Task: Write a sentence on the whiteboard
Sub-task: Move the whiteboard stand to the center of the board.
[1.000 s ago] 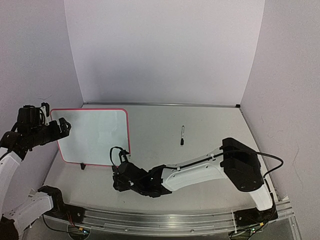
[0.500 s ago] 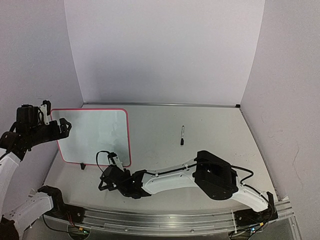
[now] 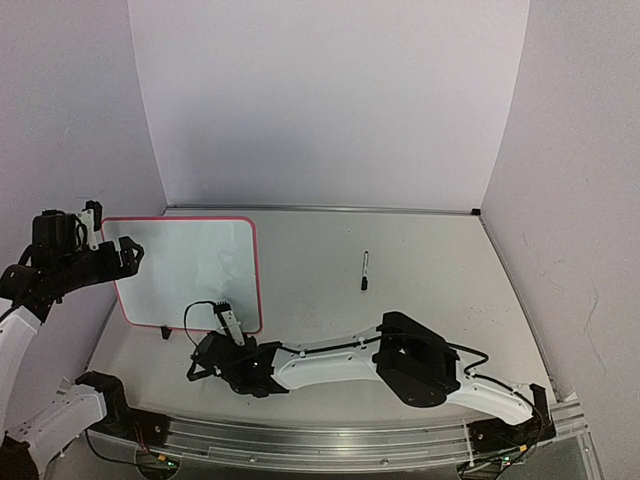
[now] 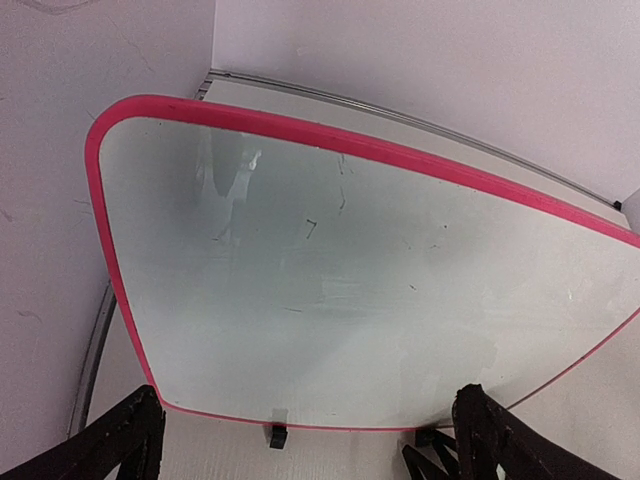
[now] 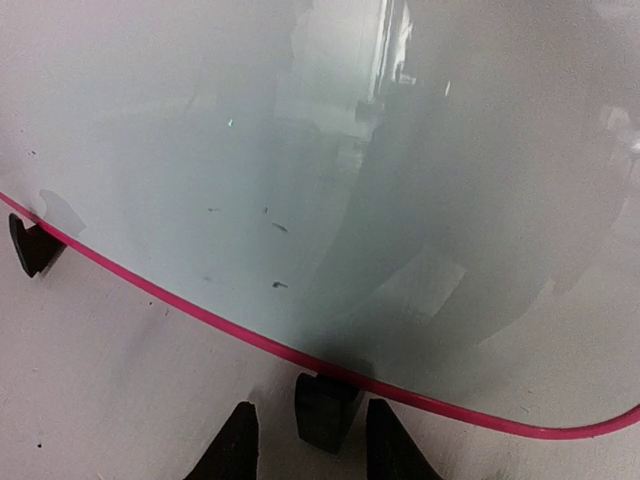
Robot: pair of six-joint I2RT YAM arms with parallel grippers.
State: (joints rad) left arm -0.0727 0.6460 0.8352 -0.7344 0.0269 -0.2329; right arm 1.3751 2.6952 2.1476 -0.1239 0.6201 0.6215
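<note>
The whiteboard [image 3: 185,270] is resting on the table [image 3: 430,240], showing faint dark specks. The left gripper [image 3: 120,252] is sitting at its left edge, jaws wide apart. The right gripper [image 5: 305,450] is facing its near edge, jaws parted, with a black foot [image 5: 322,405] between them.

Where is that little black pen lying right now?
In the top view, the pen lies on the table near its middle, right of the whiteboard and apart from it.
</note>
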